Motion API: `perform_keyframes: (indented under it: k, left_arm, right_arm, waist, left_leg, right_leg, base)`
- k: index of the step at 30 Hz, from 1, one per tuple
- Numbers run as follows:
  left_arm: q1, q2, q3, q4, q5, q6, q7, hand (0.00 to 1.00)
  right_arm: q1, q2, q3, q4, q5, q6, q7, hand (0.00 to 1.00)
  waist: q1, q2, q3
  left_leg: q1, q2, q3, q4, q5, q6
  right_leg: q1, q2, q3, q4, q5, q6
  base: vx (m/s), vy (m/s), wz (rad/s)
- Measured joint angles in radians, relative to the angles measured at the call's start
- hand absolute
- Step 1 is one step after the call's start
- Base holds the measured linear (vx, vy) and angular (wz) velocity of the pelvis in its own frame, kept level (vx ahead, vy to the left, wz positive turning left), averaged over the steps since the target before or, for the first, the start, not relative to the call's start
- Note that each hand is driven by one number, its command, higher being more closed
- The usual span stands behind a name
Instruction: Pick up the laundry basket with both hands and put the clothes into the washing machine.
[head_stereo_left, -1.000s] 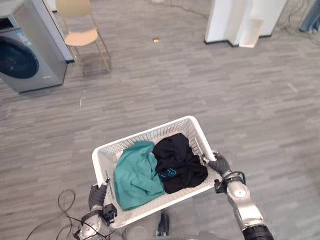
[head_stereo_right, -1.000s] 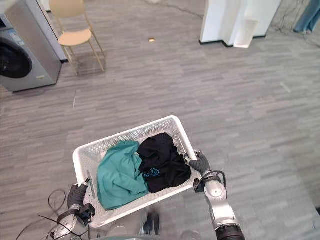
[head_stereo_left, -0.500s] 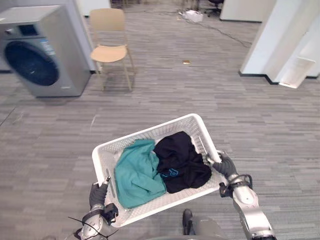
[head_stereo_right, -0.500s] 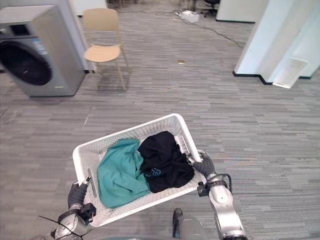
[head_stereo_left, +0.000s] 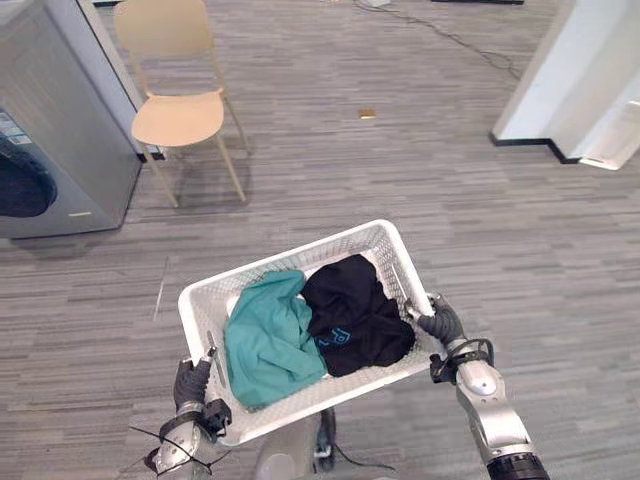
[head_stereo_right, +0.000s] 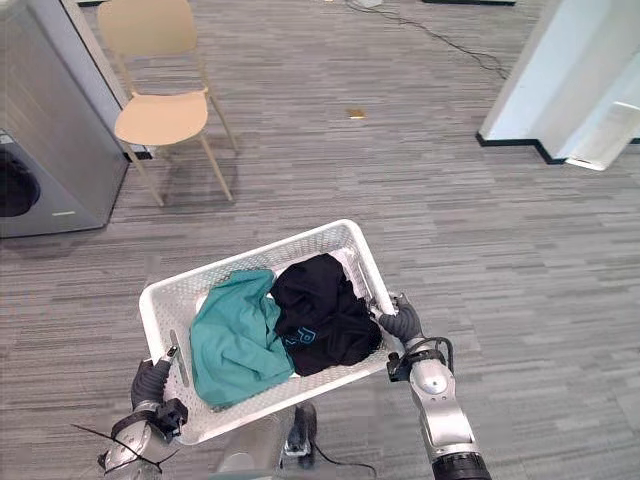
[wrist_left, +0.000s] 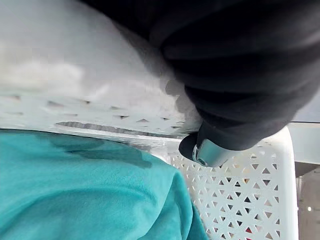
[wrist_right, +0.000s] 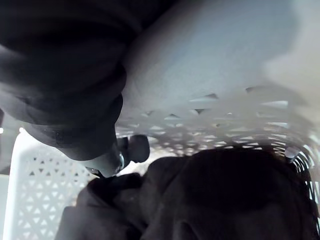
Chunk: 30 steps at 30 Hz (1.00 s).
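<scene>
Clothes, a teal garment and a black one, lie side by side in the white basket, which hangs above the floor in the lower middle of the frame. The left hand grips its lower-left short end and the right hand its right short end, each with the thumb hooked over the rim. The basket's long axis runs between them, slanting from lower left to upper right. The washing machine stands well apart at the upper left edge, beside a chair, so it lies on the left hand's side. The carry likely has to swing up and leftward.
</scene>
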Motion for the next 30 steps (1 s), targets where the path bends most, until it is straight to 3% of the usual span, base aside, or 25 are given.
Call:
perform_keyframes:
  k: [1, 2, 3, 4, 5, 7, 8, 9, 10, 12, 13, 14, 15, 16, 17, 18, 19, 21, 23, 24, 26, 27, 28, 29, 30]
  left_arm:
    - [-0.004, 0.006, -0.012, 0.001, 0.001, 0.002, 0.001, 1.0]
    - [-0.001, 0.029, -0.028, 0.002, 0.002, 0.007, 0.002, 1.0]
    - [0.012, 0.038, -0.037, 0.002, 0.019, 0.014, 0.0, 1.0]
    - [0.013, 0.039, -0.037, 0.002, 0.024, 0.014, 0.0, 1.0]
    - [0.012, 0.053, -0.051, 0.002, 0.029, 0.015, 0.0, 1.0]
    - [-0.007, 0.084, -0.07, 0.001, 0.028, 0.018, 0.002, 1.0]
    - [-0.013, 0.093, -0.081, -0.003, 0.028, 0.021, 0.002, 1.0]
    - [-0.012, 0.1, -0.09, -0.017, 0.028, 0.021, 0.002, 1.0]
    - [-0.012, 0.102, -0.09, -0.026, 0.028, 0.02, 0.002, 1.0]
    - [-0.007, 0.095, -0.091, -0.049, 0.028, 0.02, 0.002, 1.0]
    - [-0.005, 0.072, -0.091, -0.048, 0.035, 0.021, 0.001, 1.0]
    - [0.014, 0.021, -0.087, -0.059, 0.055, 0.022, 0.0, 1.0]
    - [0.028, 0.011, -0.079, -0.071, 0.057, 0.021, -0.001, 1.0]
    - [0.044, -0.004, -0.068, -0.082, 0.055, 0.013, -0.001, 1.0]
    - [0.043, 0.007, -0.061, -0.091, 0.055, 0.009, 0.0, 1.0]
    - [0.044, 0.016, -0.059, -0.089, 0.055, 0.009, 0.0, 1.0]
    - [0.047, 0.024, -0.058, -0.088, 0.052, 0.009, 0.0, 1.0]
    - [0.044, 0.024, -0.057, -0.083, 0.042, 0.001, -0.001, 1.0]
    - [0.036, 0.023, -0.054, -0.078, 0.042, 0.002, -0.002, 1.0]
    - [0.032, 0.023, -0.055, -0.077, 0.042, 0.002, -0.002, 1.0]
    - [0.028, 0.023, -0.053, -0.077, 0.04, -0.001, 0.001, 1.0]
    - [0.026, 0.024, -0.056, -0.074, 0.034, -0.001, 0.002, 1.0]
    - [0.026, 0.027, -0.059, -0.065, 0.034, 0.0, 0.002, 1.0]
    - [-0.007, 0.046, -0.061, -0.012, 0.035, 0.002, 0.004, 1.0]
    - [-0.015, 0.057, -0.061, 0.004, 0.033, 0.005, 0.004, 1.0]
  right_arm:
    - [0.012, 0.007, -0.007, 0.0, 0.0, 0.0, 0.0, 1.0]
    - [0.038, 0.019, -0.016, 0.0, 0.0, 0.0, -0.001, 1.0]
    - [0.077, 0.034, -0.022, 0.0, 0.0, -0.001, -0.001, 1.0]
    - [0.083, 0.036, -0.023, 0.0, 0.0, -0.001, -0.001, 1.0]
    - [0.095, 0.049, -0.024, -0.001, 0.0, -0.002, -0.003, 1.0]
    - [0.116, 0.082, -0.04, -0.026, -0.001, 0.001, -0.004, 1.0]
    - [0.14, 0.092, -0.049, -0.057, -0.001, 0.002, -0.004, 1.0]
    - [0.181, 0.099, -0.048, -0.118, -0.001, 0.002, -0.004, 1.0]
    - [0.19, 0.1, -0.043, -0.136, 0.0, 0.002, -0.004, 1.0]
    - [0.189, 0.098, -0.042, -0.147, 0.001, 0.002, -0.007, 1.0]
    - [0.188, 0.082, -0.05, -0.149, 0.001, 0.002, -0.009, 1.0]
    - [0.188, 0.04, -0.052, -0.158, 0.005, 0.002, -0.007, 1.0]
    - [0.187, 0.021, -0.042, -0.174, 0.012, 0.002, -0.005, 1.0]
    - [0.181, 0.012, -0.03, -0.193, 0.022, 0.001, -0.005, 1.0]
    - [0.182, 0.037, -0.028, -0.192, 0.023, 0.003, -0.007, 1.0]
    - [0.182, 0.046, -0.027, -0.191, 0.022, 0.004, -0.007, 1.0]
    - [0.182, 0.05, -0.023, -0.19, 0.022, 0.005, -0.007, 1.0]
    - [0.174, 0.049, -0.025, -0.185, 0.022, 0.004, -0.007, 1.0]
    - [0.171, 0.044, -0.028, -0.184, 0.023, 0.004, -0.009, 1.0]
    - [0.167, 0.038, -0.031, -0.182, 0.023, 0.004, -0.009, 1.0]
    - [0.134, 0.034, -0.031, -0.152, 0.023, 0.001, -0.009, 1.0]
    - [0.12, 0.029, -0.031, -0.128, 0.023, 0.001, -0.01, 1.0]
    - [0.123, 0.032, -0.032, -0.12, 0.024, 0.001, -0.01, 1.0]
    - [0.119, 0.054, -0.049, -0.081, 0.031, 0.002, -0.011, 1.0]
    - [0.114, 0.057, -0.048, -0.074, 0.031, 0.004, -0.009, 1.0]
  waist:
    - [-0.009, -0.001, 0.0]
    - [-0.031, 0.003, 0.001]
    - [-0.061, 0.024, 0.003]
    - [-0.069, 0.028, 0.001]
    - [-0.073, 0.034, -0.001]
    - [-0.075, 0.024, 0.005]
    - [-0.089, 0.022, 0.005]
    - [-0.098, 0.016, 0.001]
    - [-0.098, 0.014, 0.0]
    - [-0.101, -0.013, -0.017]
    - [-0.138, -0.01, -0.021]
    - [-0.151, 0.054, -0.037]
    - [-0.141, 0.075, -0.037]
    - [-0.105, 0.109, -0.026]
    - [-0.094, 0.118, -0.011]
    - [-0.09, 0.11, -0.007]
    - [-0.08, 0.093, -0.003]
    - [-0.047, 0.049, -0.001]
    - [-0.042, 0.031, 0.005]
    - [-0.042, 0.025, 0.003]
    - [-0.042, 0.021, 0.002]
    - [-0.044, 0.037, -0.01]
    - [-0.047, 0.028, -0.013]
    - [-0.057, -0.028, -0.025]
    - [-0.06, -0.038, -0.031]
  left_leg:
    - [0.039, -0.024, -0.017, -0.034, 0.0, 0.0]
    - [0.131, -0.06, -0.053, -0.099, 0.002, 0.004]
    - [0.243, -0.072, -0.113, -0.169, 0.006, 0.011]
    - [0.262, -0.072, -0.125, -0.183, 0.006, 0.011]
    - [0.321, -0.073, -0.159, -0.233, 0.006, 0.01]
    - [0.407, -0.078, -0.225, -0.293, 0.003, 0.005]
    - [0.448, -0.073, -0.26, -0.32, 0.002, 0.003]
    - [0.517, -0.063, -0.283, -0.363, -0.014, -0.025]
    - [0.542, -0.063, -0.279, -0.374, -0.026, -0.046]
    - [0.592, -0.09, -0.252, -0.315, -0.059, -0.088]
    - [0.559, -0.094, -0.216, -0.112, -0.089, -0.091]
    - [0.437, -0.04, -0.133, 0.171, -0.043, -0.119]
    - [0.376, -0.007, -0.072, 0.316, 0.033, -0.147]
    - [0.266, 0.085, 0.01, 0.571, 0.13, -0.168]
    - [0.168, 0.191, 0.046, 0.769, 0.098, -0.124]
    - [0.126, 0.218, 0.046, 0.801, 0.078, -0.099]
    - [0.07, 0.235, 0.033, 0.788, 0.052, -0.085]
    - [-0.057, 0.259, 0.015, 0.583, -0.037, -0.141]
    - [-0.11, 0.296, 0.011, 0.339, -0.042, -0.143]
    - [-0.121, 0.282, -0.075, 0.153, -0.021, -0.173]
    - [-0.143, 0.272, -0.259, -0.003, 0.022, -0.221]
    - [-0.14, 0.286, -0.304, -0.043, 0.087, -0.264]
    - [-0.133, 0.279, -0.27, -0.026, 0.178, -0.314]
    - [-0.138, 0.22, -0.216, 0.055, 0.109, -0.268]
    - [-0.145, 0.197, -0.206, 0.09, 0.08, -0.246]
  right_leg:
    - [-0.051, 0.004, 0.005, 0.138, 0.047, -0.032]
    - [-0.144, 0.029, -0.001, 0.379, 0.05, -0.071]
    - [-0.226, 0.077, -0.043, 0.497, -0.008, -0.134]
    - [-0.247, 0.082, -0.059, 0.502, -0.028, -0.152]
    - [-0.337, 0.094, -0.129, 0.484, -0.097, -0.208]
    - [-0.443, 0.117, -0.216, 0.354, -0.167, -0.235]
    - [-0.463, 0.132, -0.259, 0.223, -0.173, -0.235]
    - [-0.451, 0.158, -0.337, -0.049, -0.151, -0.217]
    - [-0.443, 0.171, -0.355, -0.156, -0.131, -0.211]
    - [-0.417, 0.215, -0.347, -0.3, -0.062, -0.3]
    - [-0.371, 0.226, -0.34, -0.276, 0.013, -0.39]
    - [-0.334, 0.259, -0.365, -0.273, -0.03, -0.414]
    - [-0.305, 0.272, -0.344, -0.29, -0.063, -0.403]
    - [-0.247, 0.317, -0.308, -0.322, -0.089, -0.386]
    - [-0.175, 0.344, -0.293, -0.348, -0.121, -0.381]
    - [-0.141, 0.343, -0.285, -0.364, -0.134, -0.373]
    - [-0.099, 0.331, -0.266, -0.392, -0.15, -0.364]
    - [-0.009, 0.263, -0.208, -0.444, -0.181, -0.324]
    - [0.045, 0.22, -0.192, -0.468, -0.183, -0.295]
    - [0.066, 0.186, -0.175, -0.465, -0.198, -0.27]
    - [0.084, 0.135, -0.128, -0.441, -0.238, -0.209]
    - [0.105, 0.104, -0.098, -0.422, -0.27, -0.165]
    - [0.12, 0.083, -0.083, -0.408, -0.287, -0.143]
    - [0.099, 0.004, -0.05, -0.351, -0.282, -0.132]
    - [0.079, -0.015, -0.036, -0.307, -0.26, -0.132]
  base:
    - [0.4, 0.232, 0.96]
    - [0.42, 0.171, 1.2]
    - [0.44, 0.147, 1.08]
    - [0.45, 0.118, 0.9]
    - [0.53, 0.106, 0.65]
    - [0.44, 0.062, 0.83]
    - [0.49, 0.017, 1.08]
    - [0.6, 0.024, 1.02]
    - [0.66, 0.028, 0.85]
    - [0.59, 0.014, 0.7]
    - [0.69, 0.053, 0.83]
    - [0.69, 0.078, 0.6]
    - [0.68, 0.165, -0.37]
    - [0.79, 0.175, -0.63]
    - [0.64, 0.147, -0.54]
    - [0.6, 0.066, -0.15]
    - [0.45, 0.078, -0.27]
    - [0.63, 0.185, -0.47]
    - [0.63, 0.296, -0.32]
    - [0.62, 0.359, -0.41]
    - [0.65, 0.501, -0.71]
    - [0.6, 0.513, -0.68]
    - [0.48, 0.449, -0.41]
    - [0.58, 0.552, -0.16]
    - [0.7, 0.668, -0.13]
